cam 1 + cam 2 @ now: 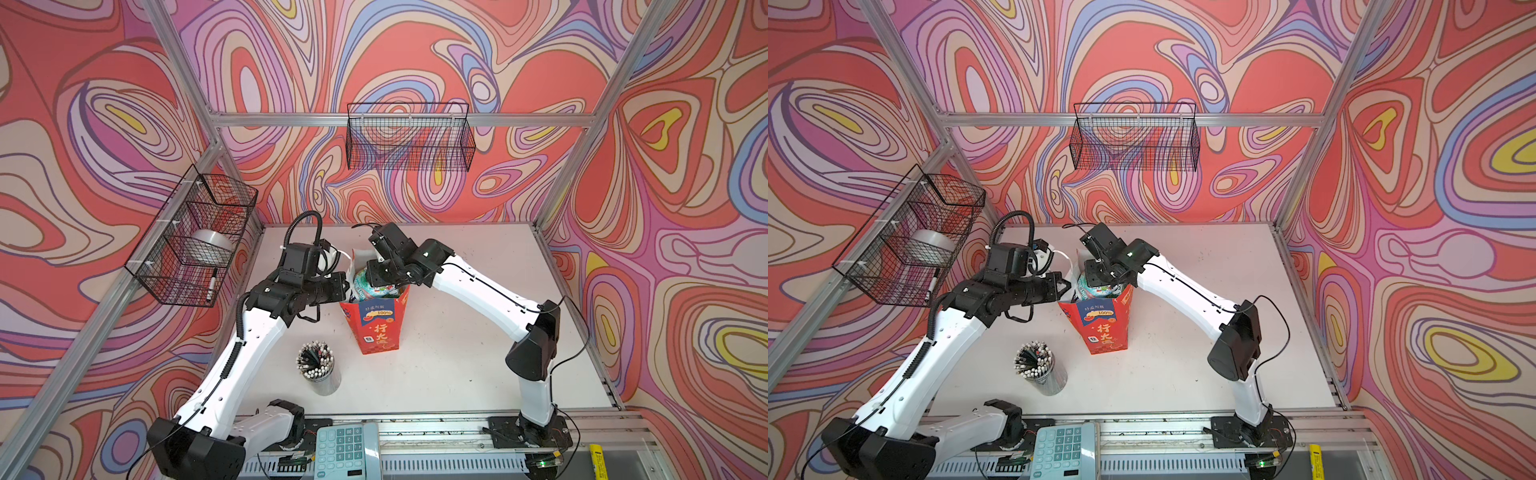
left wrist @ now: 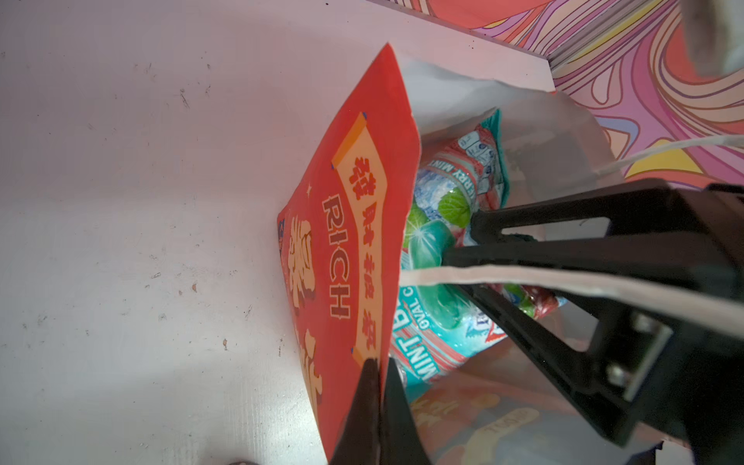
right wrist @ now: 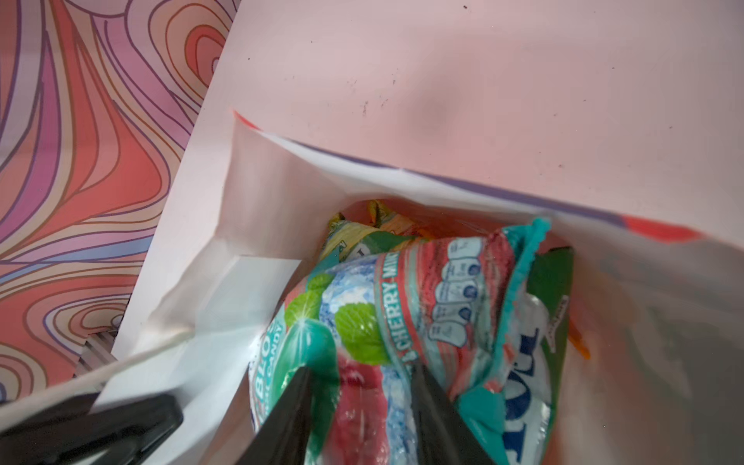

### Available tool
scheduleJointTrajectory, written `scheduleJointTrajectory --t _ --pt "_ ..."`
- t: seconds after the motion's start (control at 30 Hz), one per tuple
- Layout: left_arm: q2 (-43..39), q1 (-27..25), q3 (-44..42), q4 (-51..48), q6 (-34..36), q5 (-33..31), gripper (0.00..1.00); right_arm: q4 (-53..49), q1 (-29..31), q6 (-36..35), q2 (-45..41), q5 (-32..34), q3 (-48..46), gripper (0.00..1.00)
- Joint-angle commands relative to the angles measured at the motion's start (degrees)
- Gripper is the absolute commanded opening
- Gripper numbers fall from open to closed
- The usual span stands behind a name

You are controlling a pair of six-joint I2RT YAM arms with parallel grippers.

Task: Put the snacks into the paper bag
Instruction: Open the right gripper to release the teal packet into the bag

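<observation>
**Bag (image 1: 376, 328) pinched on the left, teal pouch (image 3: 422, 290) between my right jaws**

Far left, a wire basket (image 1: 195, 237) hangs on the wall, well apart from my work. My left gripper (image 2: 380, 364) comes in at a slant from the left. It is closed tight on the bag's left rim, with the red paper pinched flat between its fingers. Nearer my bases, a cup (image 1: 318, 370) of pens stands on the table (image 1: 457, 353), apart from the bag.

The bag stands upright near the middle of the table, its mouth open and the white inside showing. The snacks (image 2: 435, 334) are in it, piled to the rim. The teal pouch lies on top, with a green one (image 3: 551, 282) beside it and a yellow-green one (image 3: 354, 237) deeper down.

My right gripper (image 3: 362, 366) reaches down into the mouth from the right. Its jaws stand about half apart, astride the teal pouch, and both tips are against the foil. I cannot tell whether they grip the pouch or only rest on it. In the left wrist view a white cord handle (image 2: 563, 277) runs across in front of my right fingers.
</observation>
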Motion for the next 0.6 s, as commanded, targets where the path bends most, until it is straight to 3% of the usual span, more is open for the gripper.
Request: scheduleJointTrajectory --t 0.0,0.13,0.27,0.4,0.5,0.57 --pt "-0.1 0.2 0.5 0.5 1.1 0.2 0.00 -4.6 -0.5 3.5 0.0 4.2 -3.7 0.48" --pt "-0.5 0.2 0.5 0.4 1.1 -0.4 0.00 -0.1 -0.5 5.9 -2.6 3.3 -10.0 0.53" --pt "-0.3 0.2 0.5 0.4 1.0 0.0 0.00 0.6 -0.4 6.0 -5.3 1.2 -8.2 0.59" --pt "-0.4 0.2 0.6 0.3 1.1 -0.5 0.01 4.7 -0.4 2.0 -10.0 -4.8 -4.6 0.68" --pt "-0.6 0.2 0.8 0.1 1.1 -0.2 0.11 3.0 -0.4 -0.6 -11.6 -9.5 2.0 0.88" --pt "-1.0 0.2 1.0 -0.2 1.5 -0.6 0.21 0.9 -0.4 -2.1 -11.8 -9.3 5.6 0.94"
